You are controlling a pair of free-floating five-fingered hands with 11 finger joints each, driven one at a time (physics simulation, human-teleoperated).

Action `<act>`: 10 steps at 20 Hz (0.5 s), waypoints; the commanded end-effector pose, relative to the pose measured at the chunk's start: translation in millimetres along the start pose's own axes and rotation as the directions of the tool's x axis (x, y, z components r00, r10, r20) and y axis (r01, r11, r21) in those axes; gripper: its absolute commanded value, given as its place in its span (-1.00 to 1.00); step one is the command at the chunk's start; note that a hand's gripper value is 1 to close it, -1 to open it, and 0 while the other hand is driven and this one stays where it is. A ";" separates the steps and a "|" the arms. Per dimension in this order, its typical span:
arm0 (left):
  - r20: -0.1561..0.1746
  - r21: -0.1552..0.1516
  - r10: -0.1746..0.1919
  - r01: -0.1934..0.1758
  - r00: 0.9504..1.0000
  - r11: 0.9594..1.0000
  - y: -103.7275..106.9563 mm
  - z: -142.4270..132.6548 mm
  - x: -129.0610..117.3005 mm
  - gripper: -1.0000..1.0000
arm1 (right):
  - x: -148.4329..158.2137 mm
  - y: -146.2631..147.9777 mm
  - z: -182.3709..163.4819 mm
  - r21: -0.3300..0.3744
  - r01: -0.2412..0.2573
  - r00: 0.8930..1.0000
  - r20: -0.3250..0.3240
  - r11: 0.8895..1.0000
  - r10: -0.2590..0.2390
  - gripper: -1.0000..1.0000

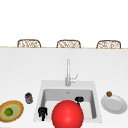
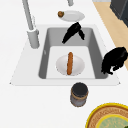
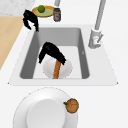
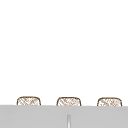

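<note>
Front view: L hand is seen at the sink's 7 o'clock corner, over the rim, fingers curled downward w/ nothing in them. R hand hangs inside the basin, toward 4 o'clock from the faucet. A red ball stands at 6 o'clock, in front of the basin floor, which is hidden by it. A jar and a yellow plate w/ a lime lie at 9 o'clock on the counter. A white plate w/ a small brown round item at its rim is at 3 o'clock.

L side view: a sausage is shown lying across a white bowl on the basin floor. R hand is placed at 12 o'clock from the bowl, fingers straight and angled down, thumb spread apart; no contact w/ the sausage is made out.

R side view: R hand is overlapped w/ the sausage's far end; whether it is touched cannot be told. Nothing is clasped.

Upper view: chair backs are seen at 6 o'clock.

Progress, as judged: approx. at the reach stage. The sausage has not been gripped or lifted and rests in the bowl, so the grasp and all after it remain.
</note>
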 end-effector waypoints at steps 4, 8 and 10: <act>0.000 0.000 0.000 0.000 1.000 1.000 0.0 0.0 0.0 0.00 | -0.8 -35.2 22.4 -0.071 0.023 0.999 0.036 0.997 -0.020 -1.00; 0.000 0.000 0.000 0.000 1.000 1.000 0.0 0.0 0.0 0.00 | -0.9 -57.5 36.2 -0.091 0.026 0.999 0.041 0.996 -0.022 -1.00; 0.000 0.000 0.000 0.000 1.000 1.000 0.0 0.0 0.0 0.00 | -1.0 -69.3 43.4 -0.101 0.026 0.999 0.043 0.995 -0.022 -1.00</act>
